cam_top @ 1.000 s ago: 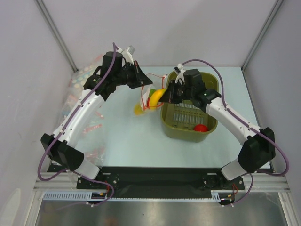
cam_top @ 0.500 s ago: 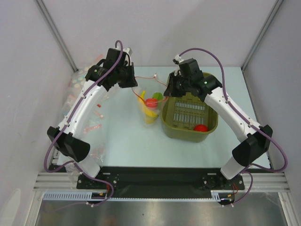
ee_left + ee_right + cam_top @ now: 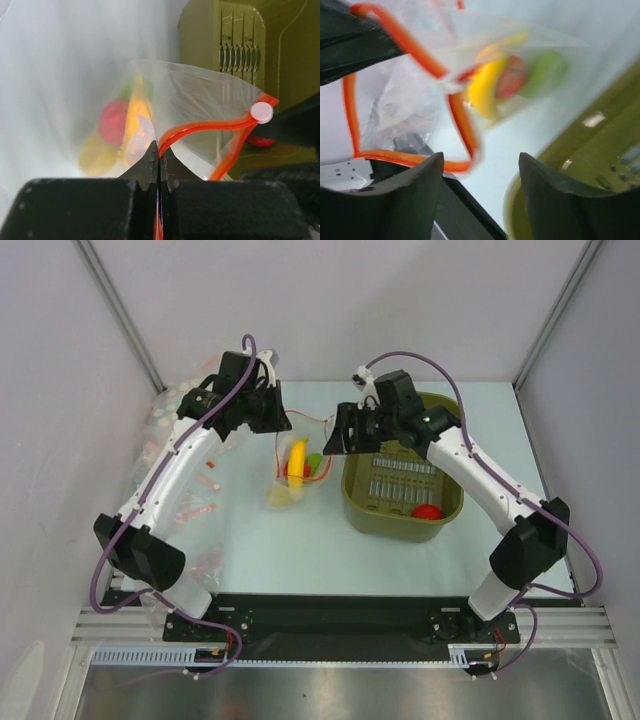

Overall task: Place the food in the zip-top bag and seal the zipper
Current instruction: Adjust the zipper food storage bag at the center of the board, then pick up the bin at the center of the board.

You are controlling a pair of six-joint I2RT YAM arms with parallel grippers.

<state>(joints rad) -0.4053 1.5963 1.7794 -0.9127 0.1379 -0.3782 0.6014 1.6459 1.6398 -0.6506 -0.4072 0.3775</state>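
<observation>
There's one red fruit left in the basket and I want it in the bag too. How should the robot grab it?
Grip the red fruit around its round middle, coming straight down from above. The basket walls close off its sides, and it lies close to the near wall.

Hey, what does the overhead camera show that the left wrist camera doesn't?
Only overhead: the spare bags lying far left. Only the left wrist: the left gripper pinched shut on the zipper, and the zipper's white slider. Both: the zip-top bag holding the banana, beside the olive basket.
</observation>
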